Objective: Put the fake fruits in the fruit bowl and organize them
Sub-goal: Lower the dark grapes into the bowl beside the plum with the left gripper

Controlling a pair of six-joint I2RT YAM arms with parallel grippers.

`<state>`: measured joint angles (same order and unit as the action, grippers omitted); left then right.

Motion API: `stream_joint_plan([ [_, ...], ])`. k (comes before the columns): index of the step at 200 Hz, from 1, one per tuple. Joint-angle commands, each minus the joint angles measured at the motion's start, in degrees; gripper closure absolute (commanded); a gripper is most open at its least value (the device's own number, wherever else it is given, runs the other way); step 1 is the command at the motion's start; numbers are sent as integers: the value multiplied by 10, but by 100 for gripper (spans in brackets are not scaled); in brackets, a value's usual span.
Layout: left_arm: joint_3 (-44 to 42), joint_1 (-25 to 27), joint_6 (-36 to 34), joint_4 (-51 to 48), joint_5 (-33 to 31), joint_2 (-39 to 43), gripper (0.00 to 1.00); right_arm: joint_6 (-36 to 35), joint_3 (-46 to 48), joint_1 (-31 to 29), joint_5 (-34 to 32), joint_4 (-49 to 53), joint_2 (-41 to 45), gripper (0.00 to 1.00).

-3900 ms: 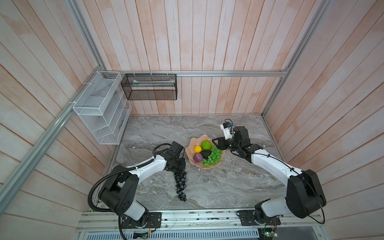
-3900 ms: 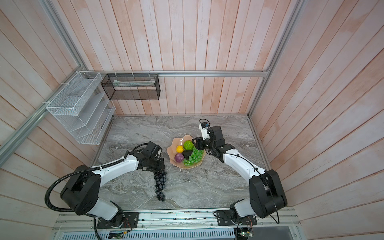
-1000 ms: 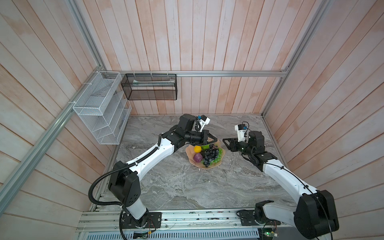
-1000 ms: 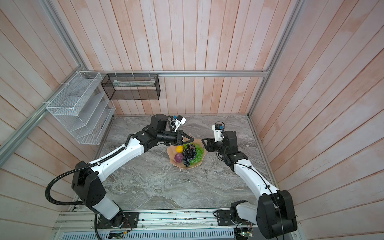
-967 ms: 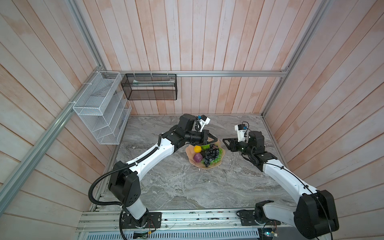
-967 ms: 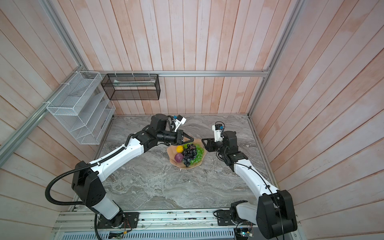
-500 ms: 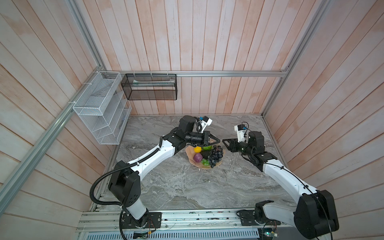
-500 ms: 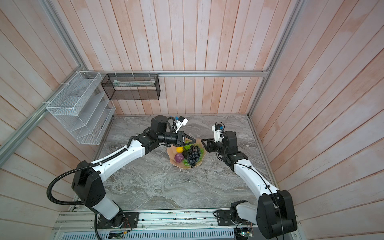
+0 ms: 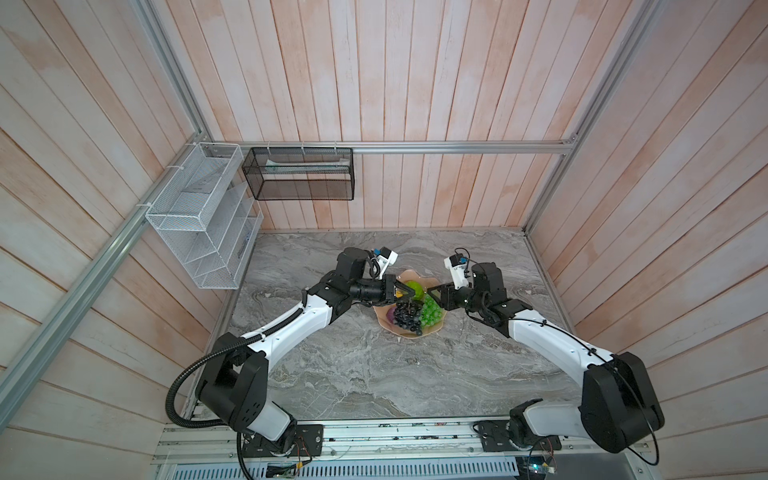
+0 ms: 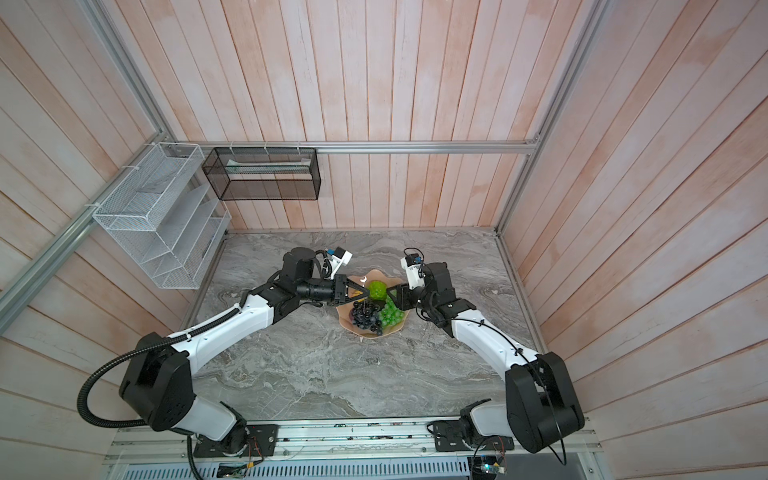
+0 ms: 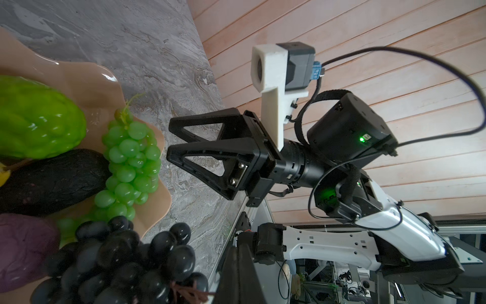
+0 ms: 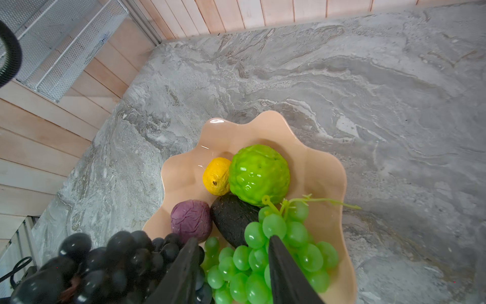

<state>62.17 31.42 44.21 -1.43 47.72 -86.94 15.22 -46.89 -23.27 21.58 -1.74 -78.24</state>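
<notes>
Left claw (image 9: 410, 294) is pinched tight on the stem of the dark grape bunch (image 9: 407, 319), which hangs down onto the near left part of the bowl (image 12: 181, 173), at the far middle of the tabletop (image 9: 374, 374). Right claw (image 11: 169, 138) stands partly spread and empty just right of the bowl, beside the green grape bunch (image 12: 252, 237). Also in the bowl lie a bumpy green ball (image 12: 259, 173) at the far side, a yellow fruit (image 12: 217, 176) touching its left, an avocado (image 12: 231, 218) in the middle and a purple fruit (image 12: 191, 219) at the left.
</notes>
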Motion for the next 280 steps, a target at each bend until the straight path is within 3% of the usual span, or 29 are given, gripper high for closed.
stream_joint_plan([
  [1, -26, -15, -4, 28, -3, 29, 100, -12, -18, -15, -5, -9, -15, 56],
  [112, -57, -85, -37, -7, -44, 28, 100, -26, -29, -99, 3, -33, -107, 61],
  [280, 106, -109, -73, 14, -7, -206, 100, -20, -5, -110, 22, -35, -137, 65],
])
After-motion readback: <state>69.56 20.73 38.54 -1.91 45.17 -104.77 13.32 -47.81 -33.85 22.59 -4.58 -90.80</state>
